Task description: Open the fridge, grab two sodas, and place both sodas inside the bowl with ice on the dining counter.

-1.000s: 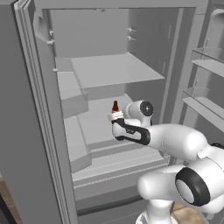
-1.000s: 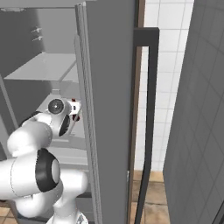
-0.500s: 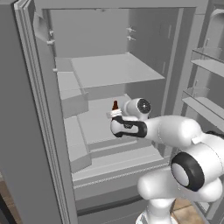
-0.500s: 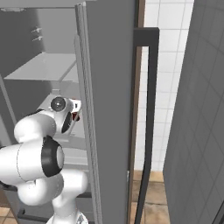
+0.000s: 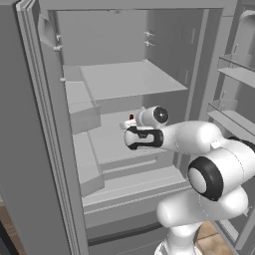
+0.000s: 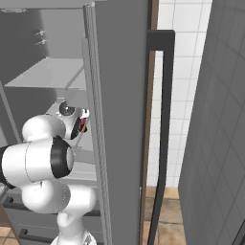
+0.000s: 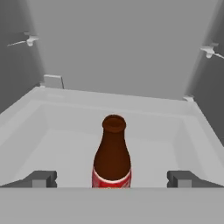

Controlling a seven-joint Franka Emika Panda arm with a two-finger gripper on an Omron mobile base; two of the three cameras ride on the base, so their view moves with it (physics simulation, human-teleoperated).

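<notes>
The fridge (image 5: 60, 149) stands open, so that step looks done. The hand (image 7: 112, 179) has its fingers spread wide with nothing clamped: left fingertip (image 7: 41, 178), then a soda (image 7: 112, 153) upright on the shelf directly ahead between them, then the right. Grasping and placing this last soda remain.
</notes>
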